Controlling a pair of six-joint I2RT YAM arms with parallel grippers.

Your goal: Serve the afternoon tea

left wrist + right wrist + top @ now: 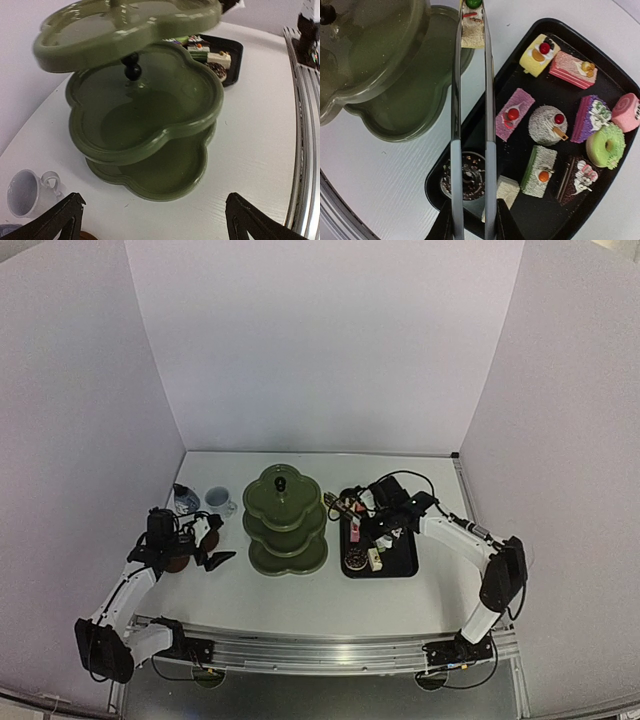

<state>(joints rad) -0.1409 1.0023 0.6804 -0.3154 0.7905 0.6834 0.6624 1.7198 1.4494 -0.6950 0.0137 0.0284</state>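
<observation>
The olive-green three-tier stand (pixel 285 520) (pixel 145 115) stands mid-table with all tiers bare. My right gripper (pixel 472 220) (pixel 385 515) is shut on metal tongs (pixel 456 125). The tongs pinch a small white cake (pixel 472 27) at their tips, above the stand's lowest tier (pixel 405 100). Several cakes and doughnuts (pixel 547 125) lie in the black tray (pixel 485 115) (pixel 400 568). My left gripper (pixel 155 220) (pixel 213 543) is open and holds nothing, left of the stand. A white cup and a bluish one (pixel 217 499) (pixel 185 500) sit behind it, and a brown coaster (pixel 177 560) lies under the left arm.
One cup (pixel 22 192) lies just beyond my left fingers (pixel 65 215). The metal rail (pixel 305 125) runs along the table's near edge. White walls close in the table on three sides.
</observation>
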